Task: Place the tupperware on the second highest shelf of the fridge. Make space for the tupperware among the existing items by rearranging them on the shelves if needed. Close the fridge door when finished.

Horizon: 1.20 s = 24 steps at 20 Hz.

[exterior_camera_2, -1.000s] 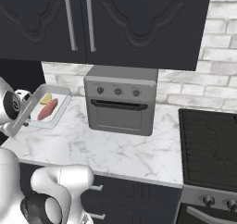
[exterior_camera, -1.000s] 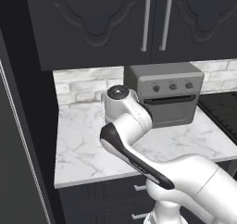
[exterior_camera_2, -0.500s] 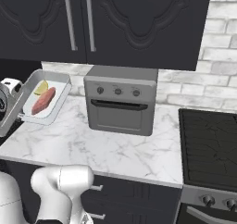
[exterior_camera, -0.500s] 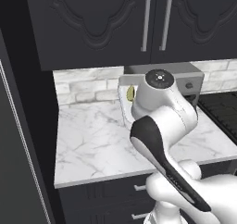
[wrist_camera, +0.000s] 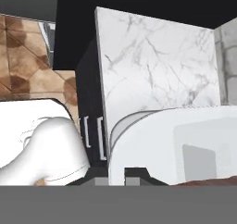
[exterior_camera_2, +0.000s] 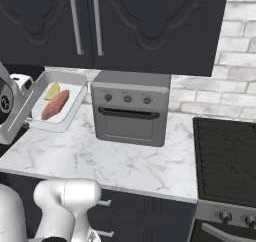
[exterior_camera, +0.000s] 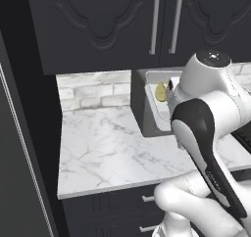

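The tupperware (exterior_camera_2: pixel 55 102) hangs tilted above the left end of the marble counter, its open side facing the right base camera, with a yellow piece (exterior_camera_2: pixel 51 91) and a red-pink piece (exterior_camera_2: pixel 55 104) inside. My gripper (exterior_camera_2: pixel 28 117) is shut on its near-left rim. In the left base view the tupperware (exterior_camera: pixel 156 109) shows just left of my white arm, in front of the toaster oven. In the hand view its pale rim (wrist_camera: pixel 185 140) fills the lower right, starting at the fingertips (wrist_camera: pixel 135 174). The fridge's shelves and existing items are out of view.
A grey toaster oven (exterior_camera_2: pixel 131 108) stands on the marble counter (exterior_camera: pixel 108 148), close to the right of the tupperware. A black stove (exterior_camera_2: pixel 225 161) lies further right. Dark upper cabinets (exterior_camera_2: pixel 125 21) hang overhead. A tall dark panel (exterior_camera: pixel 19 182) borders the counter's left.
My arm has swung right across the left base view. The tupperware has risen a little, shifted toward the toaster oven and stayed in the gripper.
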Tool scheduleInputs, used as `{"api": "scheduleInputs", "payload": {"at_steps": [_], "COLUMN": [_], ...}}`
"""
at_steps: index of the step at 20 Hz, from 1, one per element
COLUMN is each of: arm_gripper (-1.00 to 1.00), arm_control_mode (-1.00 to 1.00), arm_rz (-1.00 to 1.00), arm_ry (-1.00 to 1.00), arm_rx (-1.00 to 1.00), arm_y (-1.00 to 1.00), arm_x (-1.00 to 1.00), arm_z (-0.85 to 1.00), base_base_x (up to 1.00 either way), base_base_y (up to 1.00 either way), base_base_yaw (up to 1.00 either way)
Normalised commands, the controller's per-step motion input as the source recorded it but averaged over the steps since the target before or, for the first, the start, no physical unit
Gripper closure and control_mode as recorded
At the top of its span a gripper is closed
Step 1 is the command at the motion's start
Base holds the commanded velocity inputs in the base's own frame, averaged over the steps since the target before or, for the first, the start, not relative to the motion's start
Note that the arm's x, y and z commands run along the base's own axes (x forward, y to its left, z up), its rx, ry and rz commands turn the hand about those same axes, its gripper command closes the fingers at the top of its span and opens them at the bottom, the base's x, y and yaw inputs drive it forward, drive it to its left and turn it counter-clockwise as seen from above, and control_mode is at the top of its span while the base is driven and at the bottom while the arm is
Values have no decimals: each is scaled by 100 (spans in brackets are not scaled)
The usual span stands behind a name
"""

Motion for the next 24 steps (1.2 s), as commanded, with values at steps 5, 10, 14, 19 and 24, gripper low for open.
{"api": "scheduleInputs", "payload": {"at_steps": [5, 10, 14, 19, 24], "arm_gripper": [100, 100, 100, 100, 100], "arm_control_mode": [-100, -100, -100, -100, -100], "arm_rz": [7, 4, 0, 0, 0], "arm_ry": [3, -9, -12, 0, 0], "arm_rx": [0, 0, 0, 0, 0], "arm_y": [-10, 14, 20, 13, -3], "arm_x": [-12, -96, -100, -13, 62], "arm_z": [3, 0, -2, -1, 11], "base_base_x": [0, 0, 0, 0, 0], "base_base_y": [0, 0, 0, 0, 0], "base_base_yaw": [0, 0, 0, 0, 0]}}
